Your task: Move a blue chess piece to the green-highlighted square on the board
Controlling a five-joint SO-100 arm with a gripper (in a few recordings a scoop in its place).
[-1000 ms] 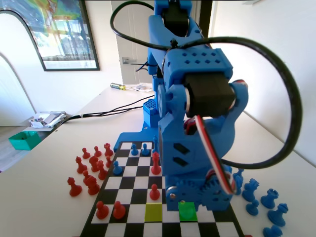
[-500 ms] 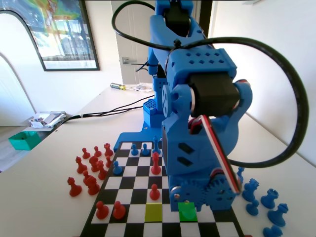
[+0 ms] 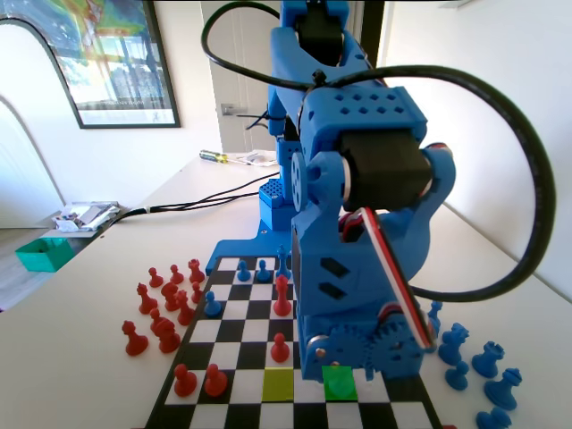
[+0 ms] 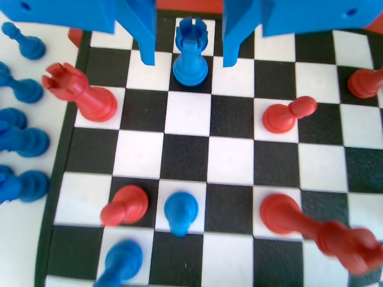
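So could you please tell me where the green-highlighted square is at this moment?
In the fixed view the green-highlighted square sits near the board's front edge, right of centre, directly under the blue arm's geared end, two squares right of the yellow-green square.

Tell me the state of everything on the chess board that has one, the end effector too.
End effector, open, jaws either side of the blue rook, not gripping.
Blue rook, upright on a black square.
Blue pawn, upright on a white square.
Green-highlighted square, the blue rook on it.
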